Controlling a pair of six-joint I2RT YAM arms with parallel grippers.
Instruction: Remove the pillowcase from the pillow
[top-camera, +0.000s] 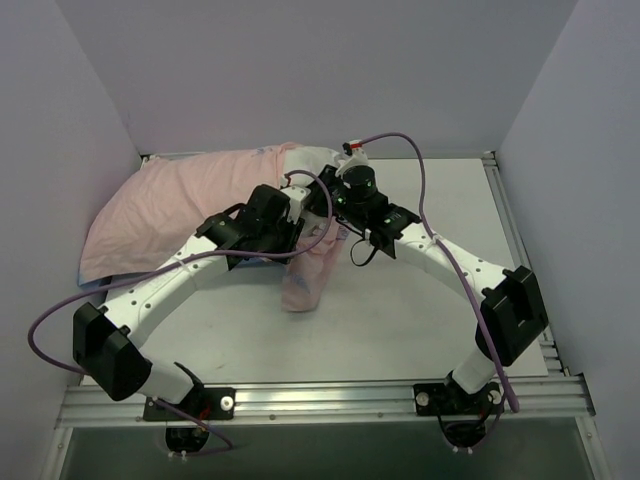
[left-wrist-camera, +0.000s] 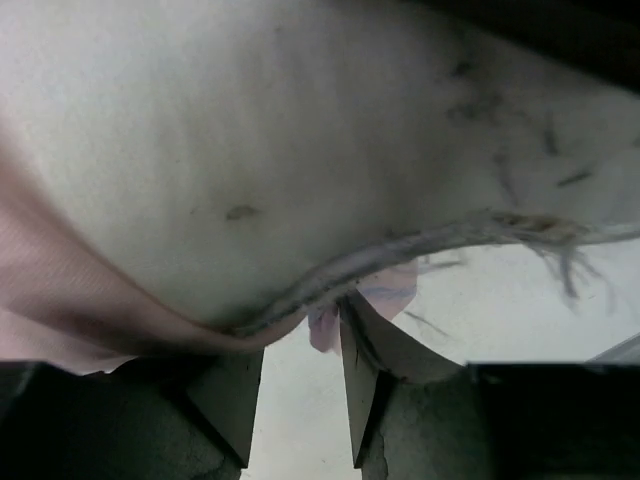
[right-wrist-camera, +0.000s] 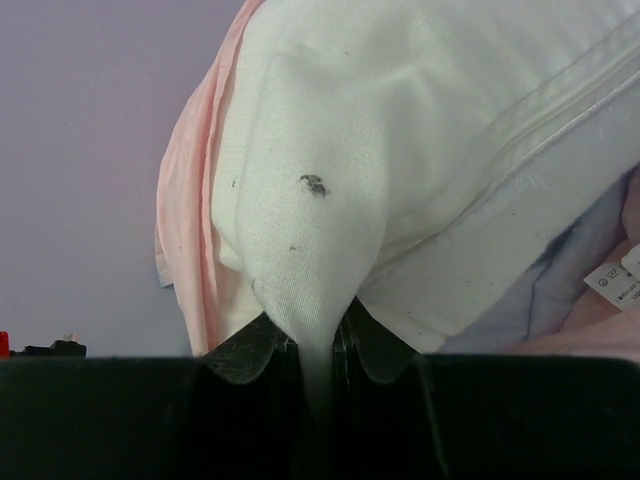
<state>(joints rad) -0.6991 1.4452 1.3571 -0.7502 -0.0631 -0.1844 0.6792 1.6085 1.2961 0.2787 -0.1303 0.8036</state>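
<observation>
The pillowcase (top-camera: 170, 205) lies pink side up at the back left, still around most of the white pillow (top-camera: 312, 158), whose bare end shows at the centre back. A flap of the pillowcase (top-camera: 305, 278) hangs down toward the table. My right gripper (right-wrist-camera: 317, 335) is shut on a pinched corner of the pillow (right-wrist-camera: 330, 180); it also shows in the top view (top-camera: 332, 180). My left gripper (left-wrist-camera: 300, 345) is open under the pillow (left-wrist-camera: 300, 130), its fingertips at the pillow's frayed seam (left-wrist-camera: 400, 250). Pink fabric (left-wrist-camera: 60, 300) drapes over the left finger.
Purple walls close in the back and both sides. The aluminium rail (top-camera: 320, 400) runs along the near edge. A purple cable (top-camera: 425, 190) loops over the right arm. A white care label (right-wrist-camera: 620, 275) shows at the right of the right wrist view.
</observation>
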